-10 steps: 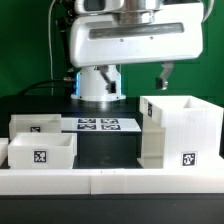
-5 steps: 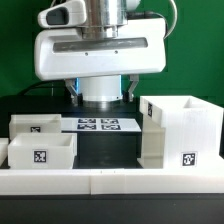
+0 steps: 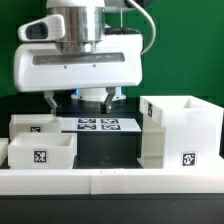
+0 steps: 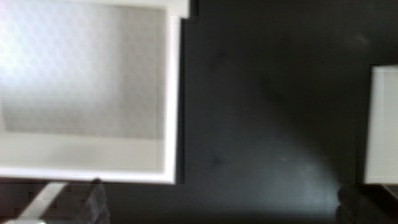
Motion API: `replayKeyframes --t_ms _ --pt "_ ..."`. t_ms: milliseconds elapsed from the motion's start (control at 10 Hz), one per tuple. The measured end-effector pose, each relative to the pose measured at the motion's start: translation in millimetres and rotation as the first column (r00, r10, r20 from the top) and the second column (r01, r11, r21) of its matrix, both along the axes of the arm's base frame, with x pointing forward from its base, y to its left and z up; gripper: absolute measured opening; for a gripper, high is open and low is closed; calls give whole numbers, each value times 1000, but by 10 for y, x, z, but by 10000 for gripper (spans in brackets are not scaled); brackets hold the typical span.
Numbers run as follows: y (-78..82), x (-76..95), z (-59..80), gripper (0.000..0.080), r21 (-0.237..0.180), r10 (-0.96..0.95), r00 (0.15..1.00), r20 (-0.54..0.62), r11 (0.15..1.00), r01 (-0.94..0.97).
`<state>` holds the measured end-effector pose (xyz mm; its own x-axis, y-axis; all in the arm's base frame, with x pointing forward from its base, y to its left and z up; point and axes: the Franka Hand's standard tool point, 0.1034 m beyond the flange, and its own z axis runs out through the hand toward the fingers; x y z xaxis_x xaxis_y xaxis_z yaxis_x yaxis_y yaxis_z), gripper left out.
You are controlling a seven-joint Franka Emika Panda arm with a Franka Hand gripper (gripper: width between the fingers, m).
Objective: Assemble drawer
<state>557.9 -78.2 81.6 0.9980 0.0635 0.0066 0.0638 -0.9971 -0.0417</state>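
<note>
While my tool hovers empty with fingers apart above a tray, I judge pickup pending (next: lower squarely, straddle one wall).

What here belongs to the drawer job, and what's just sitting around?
For the job:
housing
front tray
rear tray
gripper, open, holding nothing

Just there:
marker board
long low rail
</note>
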Motion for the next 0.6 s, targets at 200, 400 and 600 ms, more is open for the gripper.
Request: replayKeyframes --t_ms 200,400,600 --pt "-120 -107 -210 649 -19 -10 1000 4 1000 10" --pt "-220 -120 -388 649 -36 40 999 16 999 -39" --pt "-197 -108 -365 649 -34 39 999 17 999 -39"
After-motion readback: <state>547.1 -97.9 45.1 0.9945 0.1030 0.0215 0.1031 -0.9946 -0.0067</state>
